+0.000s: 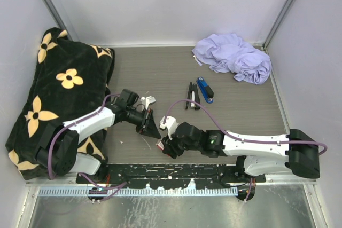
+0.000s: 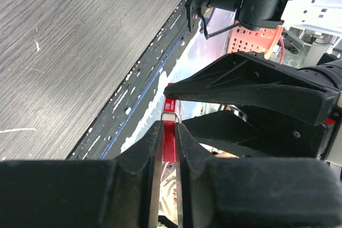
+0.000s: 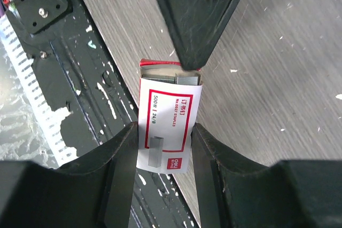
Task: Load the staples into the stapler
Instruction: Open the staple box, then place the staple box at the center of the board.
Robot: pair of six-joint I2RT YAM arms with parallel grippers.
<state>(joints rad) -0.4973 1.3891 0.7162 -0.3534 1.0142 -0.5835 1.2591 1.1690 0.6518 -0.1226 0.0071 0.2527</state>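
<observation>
Staples box (image 3: 170,124) hangs just above the counter's (image 1: 160,73) near edge, its sides pinched by the right claw (image 3: 165,134) while the left claw (image 2: 169,129), nearly pressed together, nips its open end; drawing a strip out squarely seems next.

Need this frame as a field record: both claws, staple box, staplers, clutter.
left claw: shut on the red end of the staple box
right claw: shut across the box's white sleeve
box: one end open, grey staples showing
staplers: black stapler and blue stapler, side by side on the table, untouched
clutter: purple cloth far right, floral blanket left
</observation>
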